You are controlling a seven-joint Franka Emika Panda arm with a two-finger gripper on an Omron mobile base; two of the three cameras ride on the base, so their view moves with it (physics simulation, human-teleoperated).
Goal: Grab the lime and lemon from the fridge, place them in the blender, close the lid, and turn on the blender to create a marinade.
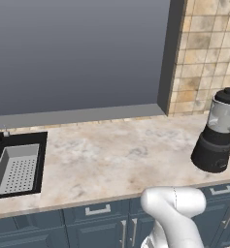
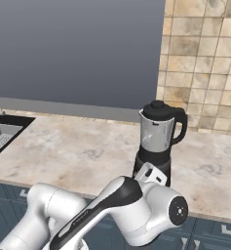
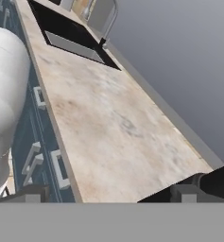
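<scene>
One blender (image 2: pixel 158 141) is sitting on the counter (image 1: pixel 111 155), right of the sink (image 1: pixel 17 164) and near the tiled wall (image 2: pixel 204 63). One lid (image 2: pixel 157 106) is already sitting on top of its jar. In the left base view the same blender (image 1: pixel 217 133) is standing at the counter's far right, well apart from the sink.

The gripper (image 3: pixel 108 194) is showing two grey fingertips (image 3: pixel 28 194) at the bottom of the hand view, spread wide with nothing between them, so it is open and empty. It is looking along the counter toward the sink (image 3: pixel 68 33), with the blender base close by at the lower right.

The arm's wrist (image 2: pixel 151 207) is hanging just in front of the blender base.

Risks, as judgement:
- Wrist is sitting close to the blender; a wide swing could be knocking it over or shifting it.
- Lid is on the jar; fruit cannot be going in until it is coming off, so dropping fruit onto a capped jar would send it rolling off the counter.
- Round fruit will be slipping easily from a two-finger pinch.

Counts: one blender, one lid, one sink, one arm.
</scene>
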